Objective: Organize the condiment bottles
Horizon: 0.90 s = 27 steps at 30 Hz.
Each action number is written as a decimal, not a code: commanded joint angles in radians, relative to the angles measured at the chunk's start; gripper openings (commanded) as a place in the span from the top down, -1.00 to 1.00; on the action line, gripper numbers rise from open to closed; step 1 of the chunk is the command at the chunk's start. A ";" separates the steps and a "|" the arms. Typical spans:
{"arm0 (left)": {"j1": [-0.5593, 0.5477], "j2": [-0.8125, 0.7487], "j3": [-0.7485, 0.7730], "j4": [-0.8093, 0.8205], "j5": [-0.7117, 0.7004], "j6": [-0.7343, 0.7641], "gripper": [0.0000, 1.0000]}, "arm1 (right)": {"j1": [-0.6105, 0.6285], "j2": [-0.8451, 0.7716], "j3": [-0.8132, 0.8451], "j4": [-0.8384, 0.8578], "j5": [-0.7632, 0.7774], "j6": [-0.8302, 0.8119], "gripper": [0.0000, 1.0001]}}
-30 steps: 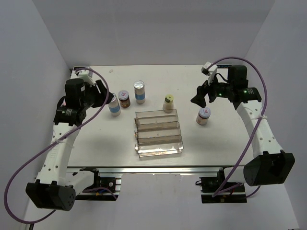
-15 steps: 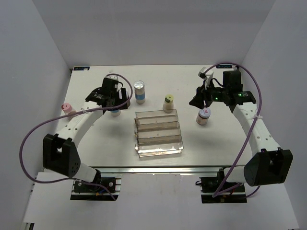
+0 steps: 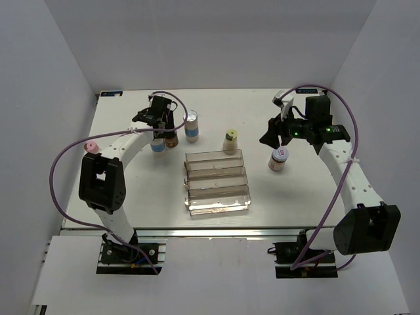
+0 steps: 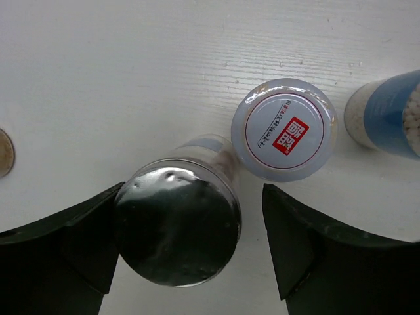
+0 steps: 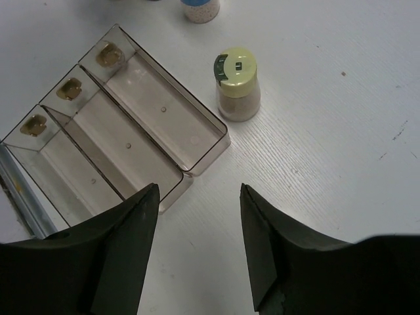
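My left gripper [image 3: 161, 126] is open and hangs over the jars at the back left. In the left wrist view, the left gripper [image 4: 193, 197] has a silver-lidded jar with a blue label [image 4: 177, 226] between its jaws; the jar is close against the left finger, with a gap to the right finger. A jar with a white-red lid [image 4: 284, 129] stands just beyond it; from above it is the brown jar [image 3: 171, 138]. Another blue-labelled bottle [image 3: 191, 125] stands to its right. My right gripper [image 5: 197, 197] is open and empty above bare table, near the yellow-green capped bottle [image 5: 237, 82]. A white-red lidded jar [image 3: 278, 159] stands under the right arm.
The clear tiered rack [image 3: 216, 180] stands mid-table, with nothing in its troughs [image 5: 131, 131]. A pink-capped bottle [image 3: 90, 146] stands at the table's left edge. White walls close in the left, right and back.
My left arm has swung from the left side toward the back and right, over the jar group, uncovering the pink-capped bottle. The right arm has shifted only slightly.
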 commanded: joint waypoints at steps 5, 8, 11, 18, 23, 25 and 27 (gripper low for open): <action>0.000 -0.044 0.017 0.022 -0.026 -0.021 0.11 | 0.003 -0.016 -0.009 0.034 0.017 -0.004 -0.15; 0.000 -0.093 -0.005 0.007 -0.032 -0.030 0.52 | 0.003 -0.016 -0.010 0.025 0.010 -0.018 -0.09; -0.002 -0.172 -0.006 -0.020 -0.011 -0.041 0.67 | 0.004 -0.013 -0.010 0.020 0.007 -0.027 -0.07; 0.000 -0.399 -0.002 -0.073 0.294 -0.020 0.98 | 0.003 0.001 -0.012 0.017 -0.025 -0.029 0.11; -0.001 -0.438 -0.003 -0.050 0.549 -0.009 0.98 | 0.003 0.032 0.007 0.005 -0.056 -0.027 0.53; -0.005 -0.411 -0.006 -0.039 0.662 -0.006 0.99 | 0.003 0.044 0.024 0.002 -0.056 -0.027 0.62; -0.021 -0.386 -0.011 -0.021 0.704 -0.004 0.99 | 0.004 0.053 0.037 -0.005 -0.056 -0.029 0.65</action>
